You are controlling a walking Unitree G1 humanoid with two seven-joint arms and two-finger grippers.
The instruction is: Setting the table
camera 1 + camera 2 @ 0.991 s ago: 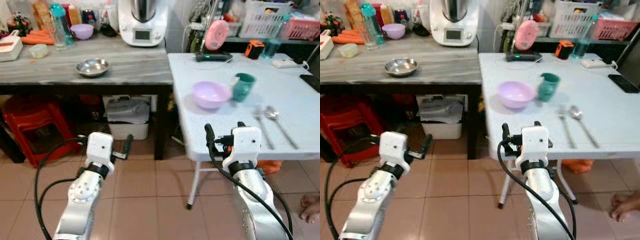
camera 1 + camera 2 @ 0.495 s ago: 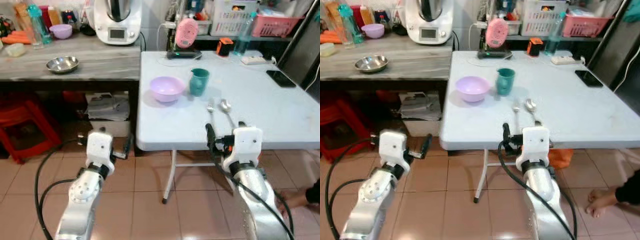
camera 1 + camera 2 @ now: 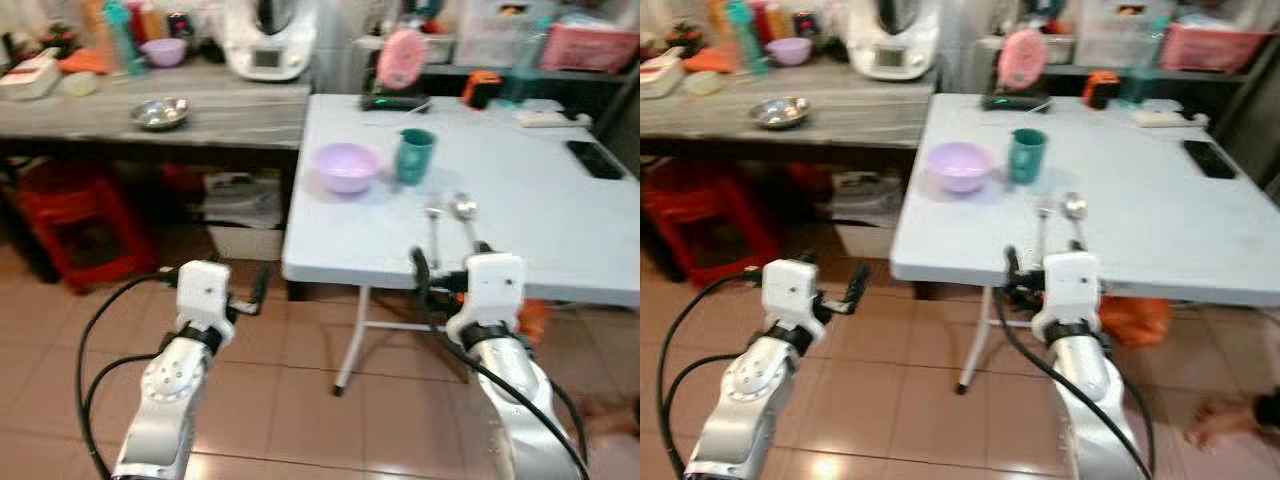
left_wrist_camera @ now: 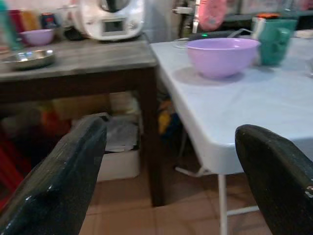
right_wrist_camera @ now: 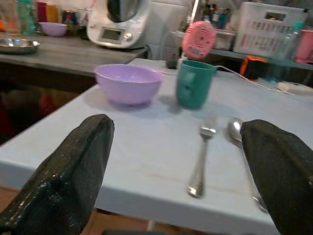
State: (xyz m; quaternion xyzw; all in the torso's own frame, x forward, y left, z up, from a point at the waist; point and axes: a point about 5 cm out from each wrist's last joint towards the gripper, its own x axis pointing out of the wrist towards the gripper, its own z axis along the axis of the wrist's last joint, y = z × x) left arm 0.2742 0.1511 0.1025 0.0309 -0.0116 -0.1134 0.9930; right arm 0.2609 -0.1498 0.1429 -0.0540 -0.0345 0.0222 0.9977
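Both my grippers, left gripper (image 4: 166, 171) and right gripper (image 5: 178, 171), spread wide, empty. Lilac plastic bowl (image 5: 128, 83) at eleven o'clock of steel fork (image 5: 201, 156).

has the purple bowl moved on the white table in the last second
No. The purple bowl sits just left of the green cup, behind the fork, as before. The whole picture shifted, so the camera moved.

Bowl (image 3: 347, 166) left of cup (image 3: 413, 156); fork (image 3: 433, 226), spoon (image 3: 467, 218) nearer (side by side).
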